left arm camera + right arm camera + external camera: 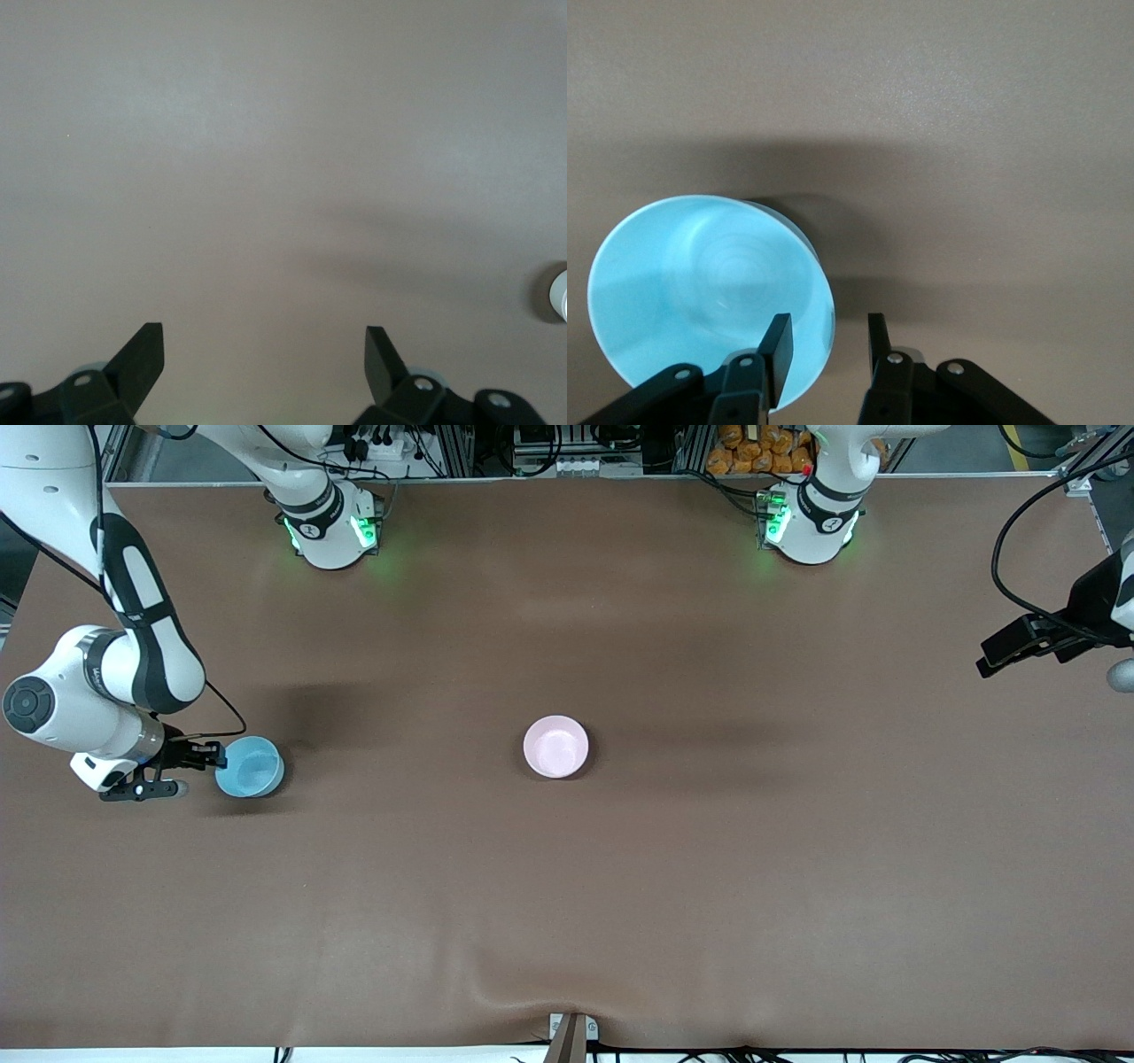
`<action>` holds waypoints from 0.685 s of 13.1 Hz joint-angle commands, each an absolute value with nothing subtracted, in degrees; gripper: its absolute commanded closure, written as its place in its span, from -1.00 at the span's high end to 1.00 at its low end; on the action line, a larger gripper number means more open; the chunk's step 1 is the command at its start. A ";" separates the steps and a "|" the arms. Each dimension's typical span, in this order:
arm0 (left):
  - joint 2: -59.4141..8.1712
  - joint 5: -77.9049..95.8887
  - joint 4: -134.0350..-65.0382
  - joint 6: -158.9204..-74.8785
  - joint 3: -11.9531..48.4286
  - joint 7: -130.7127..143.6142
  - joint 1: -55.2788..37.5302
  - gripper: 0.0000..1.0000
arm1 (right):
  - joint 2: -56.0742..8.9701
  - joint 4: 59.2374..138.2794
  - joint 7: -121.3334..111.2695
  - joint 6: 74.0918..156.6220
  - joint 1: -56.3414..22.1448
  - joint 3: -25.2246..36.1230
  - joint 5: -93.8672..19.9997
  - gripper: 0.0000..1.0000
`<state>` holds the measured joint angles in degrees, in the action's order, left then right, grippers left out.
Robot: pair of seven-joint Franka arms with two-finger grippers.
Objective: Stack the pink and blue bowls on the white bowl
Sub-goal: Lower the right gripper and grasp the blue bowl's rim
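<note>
The blue bowl [250,766], at the right arm's end of the surface [620,886], is straddled at its rim by the right tool [828,341], its fingers narrowed but not yet pinching. The pink bowl [555,746] sits mid-surface, seemingly nested on the white one. A firm pinch and lift are called for next; the left tool [264,354] is kept spread, waiting over bare surface.

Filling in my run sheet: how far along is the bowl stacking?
Done: the pink bowl sits mid-table, apparently already on the white one, which barely shows. In hand: the right gripper straddles the blue bowl rim, one finger inside. Left: closing, lifting and stacking it. The left gripper waits open.
</note>
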<state>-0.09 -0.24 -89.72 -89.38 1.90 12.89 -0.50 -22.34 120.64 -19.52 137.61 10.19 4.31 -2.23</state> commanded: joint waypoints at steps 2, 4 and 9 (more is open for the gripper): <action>1.50 0.79 -91.41 -89.03 2.64 11.87 -0.35 1.00 | -23.28 121.11 -20.48 139.48 10.98 3.60 -4.31 -0.23; 1.23 0.79 -91.49 -89.65 2.64 11.87 -0.26 1.00 | -23.38 121.03 -21.09 139.92 11.25 3.60 -4.31 -0.42; 1.32 0.79 -93.60 -89.65 2.55 11.86 0.52 1.00 | -22.94 120.94 -20.74 139.13 10.99 3.52 -4.39 -1.00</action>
<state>-0.04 -0.23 -91.84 -89.37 2.64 12.89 -0.32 -23.12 120.60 -19.57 138.34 10.19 4.21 -3.49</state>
